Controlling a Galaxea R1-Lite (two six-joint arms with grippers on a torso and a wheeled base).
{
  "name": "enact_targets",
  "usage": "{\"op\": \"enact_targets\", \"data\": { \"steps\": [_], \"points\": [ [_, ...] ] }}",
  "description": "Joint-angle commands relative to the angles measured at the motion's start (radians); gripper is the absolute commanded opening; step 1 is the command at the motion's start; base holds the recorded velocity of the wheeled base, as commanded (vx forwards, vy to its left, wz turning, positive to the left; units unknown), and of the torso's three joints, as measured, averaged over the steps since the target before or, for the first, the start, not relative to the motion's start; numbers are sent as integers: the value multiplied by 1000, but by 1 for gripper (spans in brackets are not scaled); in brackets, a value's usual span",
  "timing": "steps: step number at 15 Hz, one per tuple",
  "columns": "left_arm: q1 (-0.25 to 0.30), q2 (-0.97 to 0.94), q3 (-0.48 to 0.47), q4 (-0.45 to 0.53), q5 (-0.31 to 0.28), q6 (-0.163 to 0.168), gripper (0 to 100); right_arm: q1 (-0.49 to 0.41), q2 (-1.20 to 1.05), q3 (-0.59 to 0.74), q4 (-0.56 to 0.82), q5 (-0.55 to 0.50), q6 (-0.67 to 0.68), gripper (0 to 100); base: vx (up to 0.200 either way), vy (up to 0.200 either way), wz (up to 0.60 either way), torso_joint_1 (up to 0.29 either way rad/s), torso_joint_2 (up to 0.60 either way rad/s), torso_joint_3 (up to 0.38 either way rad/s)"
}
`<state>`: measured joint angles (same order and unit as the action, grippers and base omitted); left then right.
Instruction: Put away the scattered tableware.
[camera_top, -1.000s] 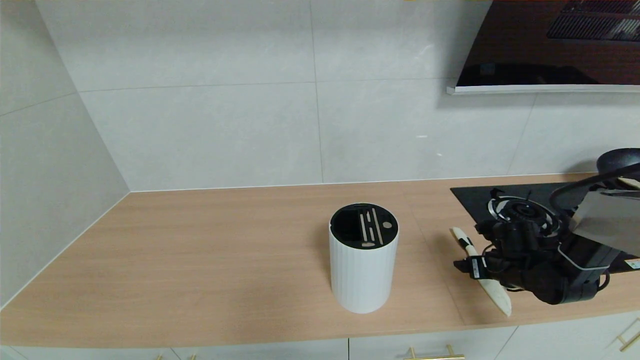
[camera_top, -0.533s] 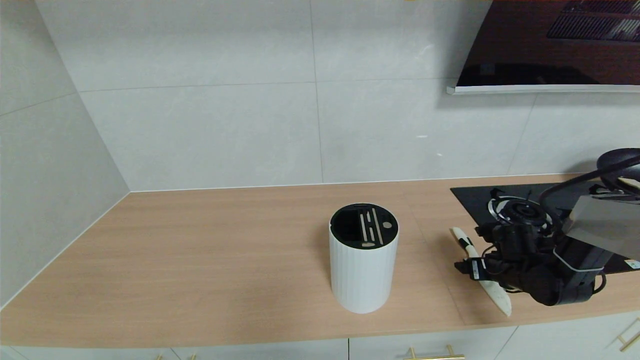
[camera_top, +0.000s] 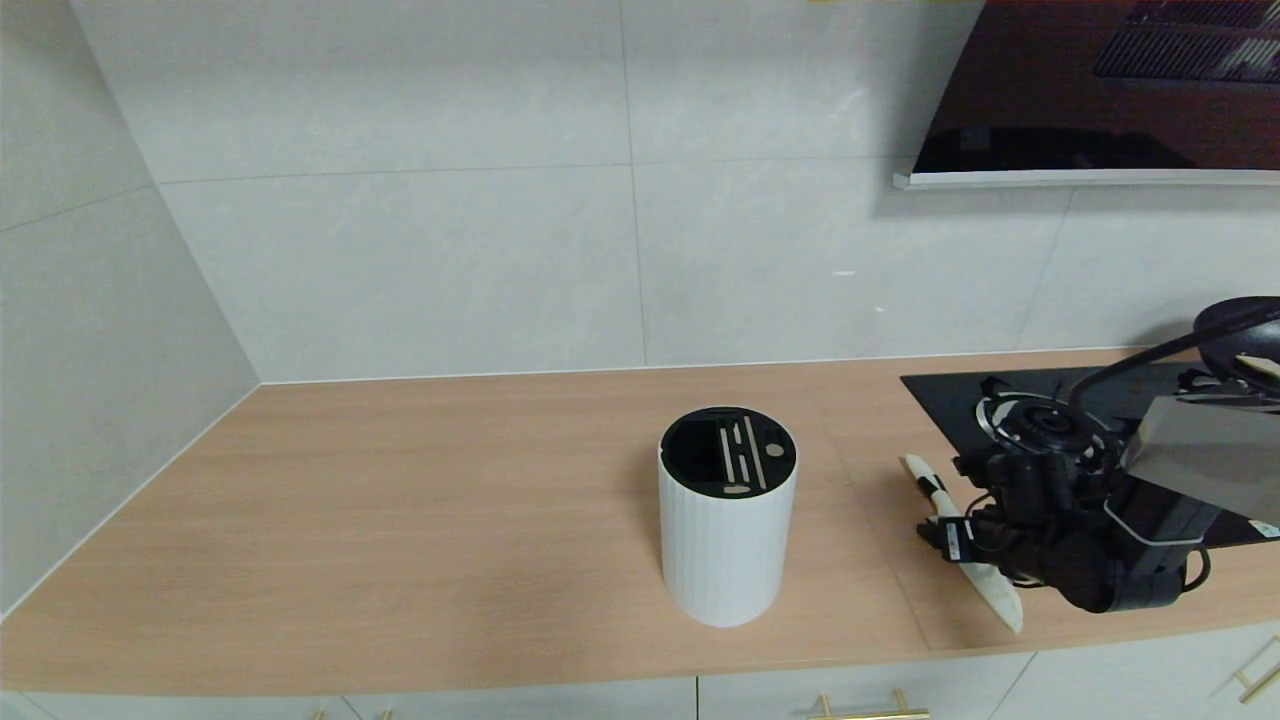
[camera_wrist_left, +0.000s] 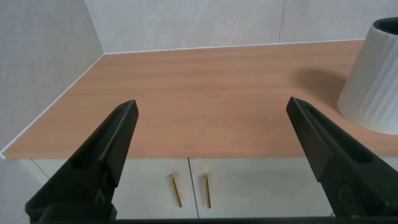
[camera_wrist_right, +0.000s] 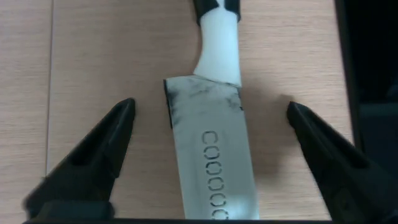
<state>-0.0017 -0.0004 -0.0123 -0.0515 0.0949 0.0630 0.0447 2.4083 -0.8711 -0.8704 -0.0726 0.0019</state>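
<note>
A knife (camera_top: 992, 592) with a white-and-black handle and a pale blade lies on the wooden counter (camera_top: 420, 520), beside the stove. My right gripper (camera_top: 952, 502) hangs open just above it, one finger on either side of the blade near the handle. In the right wrist view the knife (camera_wrist_right: 208, 118) lies between the spread fingers of the right gripper (camera_wrist_right: 211, 186). A white ribbed utensil holder (camera_top: 727, 530) with a slotted black top stands mid-counter, left of the knife. My left gripper (camera_wrist_left: 211, 168) is open and holds nothing, low before the counter's front edge, with the holder (camera_wrist_left: 376, 74) off to one side.
A black gas stove (camera_top: 1040, 405) sits at the counter's right end with a dark pan (camera_top: 1235, 325) on it. A range hood (camera_top: 1100, 100) hangs above. The tiled wall closes the back and left. The counter left of the holder is bare wood.
My right arm has edged slightly to the right over the knife. The knife and the holder have not moved.
</note>
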Motion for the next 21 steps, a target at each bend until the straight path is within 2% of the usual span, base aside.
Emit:
{"op": "enact_targets", "data": {
  "steps": [1, 9, 12, 15, 17, 19, 21],
  "points": [
    [0, 0, 0, 1, 0, 0, 100, 0, 6, 0, 4, -1, 0, 0, 0, 0, 0, 0, 0, 0],
    [0, 0, 0, -1, 3, 3, 100, 0, 0, -3, 4, 0, 0, 0, 0, 0, 0, 0, 0, 0],
    [0, 0, 0, -1, 0, 9, 100, 6, -130, 47, 4, 10, 3, 0, 0, 0, 0, 0, 0, 0],
    [0, 0, -6, -1, 0, 6, 100, 38, -356, 130, 13, 53, 16, 0, 0, 0, 0, 0, 0, 0],
    [0, 0, -55, 7, -3, 1, 100, 58, -469, 149, 31, 53, 24, 0, 0, 0, 0, 0, 0, 0],
    [-4, 73, -258, 99, -73, 3, 100, 87, -690, 150, 189, 60, 36, 0, 0, 0, 0, 0, 0, 0],
    [-4, 249, -426, 145, -153, 1, 100, 132, -842, 147, 284, 76, 36, 0, 0, 0, 0, 0, 0, 0]
  ]
}}
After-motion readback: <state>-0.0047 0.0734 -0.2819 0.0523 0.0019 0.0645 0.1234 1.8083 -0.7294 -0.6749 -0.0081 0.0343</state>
